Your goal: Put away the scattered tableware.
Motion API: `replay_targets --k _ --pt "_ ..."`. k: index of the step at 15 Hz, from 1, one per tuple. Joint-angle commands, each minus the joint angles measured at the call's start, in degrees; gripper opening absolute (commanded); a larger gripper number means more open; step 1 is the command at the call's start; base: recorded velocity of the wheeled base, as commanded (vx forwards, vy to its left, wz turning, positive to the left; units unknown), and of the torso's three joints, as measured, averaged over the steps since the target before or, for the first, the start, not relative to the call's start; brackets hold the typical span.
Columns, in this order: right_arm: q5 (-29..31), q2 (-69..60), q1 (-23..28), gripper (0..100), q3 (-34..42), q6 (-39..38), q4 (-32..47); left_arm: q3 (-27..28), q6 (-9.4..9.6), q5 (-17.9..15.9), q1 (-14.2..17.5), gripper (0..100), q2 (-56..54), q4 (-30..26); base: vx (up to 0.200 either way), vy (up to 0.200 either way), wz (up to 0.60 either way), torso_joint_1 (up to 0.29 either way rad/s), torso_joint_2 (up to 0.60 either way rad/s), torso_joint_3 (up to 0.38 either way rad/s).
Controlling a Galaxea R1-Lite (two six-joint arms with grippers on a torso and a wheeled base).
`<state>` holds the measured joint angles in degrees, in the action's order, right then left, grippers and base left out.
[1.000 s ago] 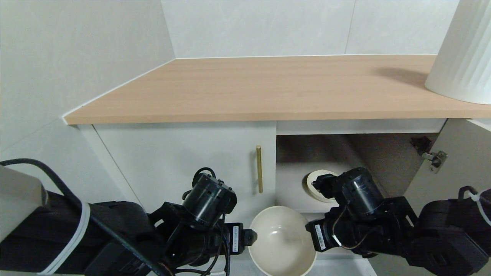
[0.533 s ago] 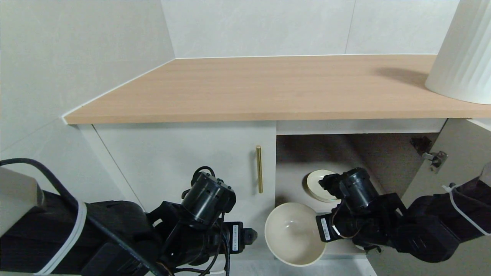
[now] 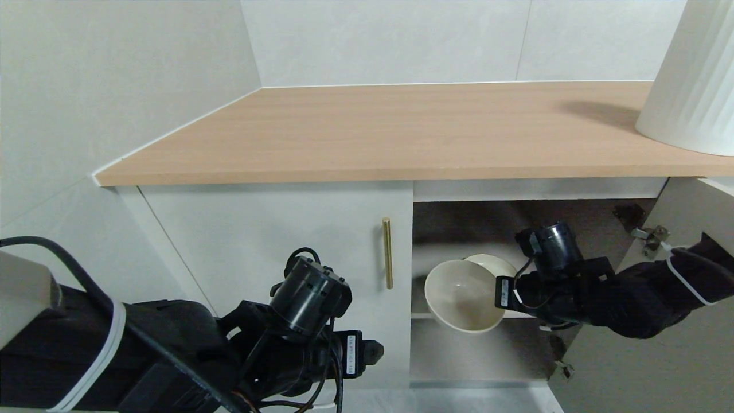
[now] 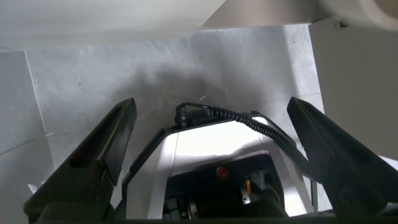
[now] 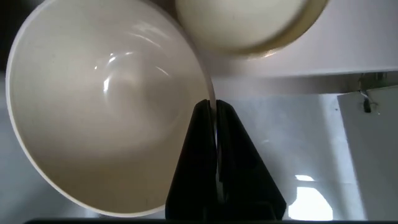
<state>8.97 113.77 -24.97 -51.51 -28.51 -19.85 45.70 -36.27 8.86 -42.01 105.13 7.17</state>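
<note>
The bowl (image 3: 459, 295) and the plate (image 3: 494, 263) are plain cream. The table (image 3: 401, 132) shows pale wood grain, the cabinet door (image 3: 269, 241) is light grey, its handle (image 3: 387, 252) brass, the right end effector (image 3: 498, 293) black.

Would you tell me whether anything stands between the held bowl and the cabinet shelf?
The door is open, but a cream dish already sits on the shelf just behind the bowl in the right gripper; nothing else visible blocks it.

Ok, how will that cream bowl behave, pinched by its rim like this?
The bowl looks rigid, glazed ceramic; its glossy highlights suggest a slick surface, so it may swivel in the right claw's narrow rim pinch. It would probably chip if knocked against the plate just beyond it.
</note>
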Motion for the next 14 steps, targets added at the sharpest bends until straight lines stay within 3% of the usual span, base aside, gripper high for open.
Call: replay_targets --k 1,7,14 --pt "0.1 1.9 1.6 0 -2.6 -2.5 0.0 0.0 -0.03 0.0 0.0 100 -0.1 0.0 0.000 0.000 0.00 0.000 0.00 0.000" --pt "2.5 3.1 4.7 0 -7.0 -8.4 0.1 0.1 -0.03 0.0 0.0 100 -0.1 0.0 0.000 0.000 0.00 0.000 0.00 0.000" --pt "7.8 6.5 7.0 0 -9.0 -8.0 0.5 0.1 -0.03 0.0 0.0 100 0.0 0.0 0.000 0.000 0.00 0.000 0.00 0.000"
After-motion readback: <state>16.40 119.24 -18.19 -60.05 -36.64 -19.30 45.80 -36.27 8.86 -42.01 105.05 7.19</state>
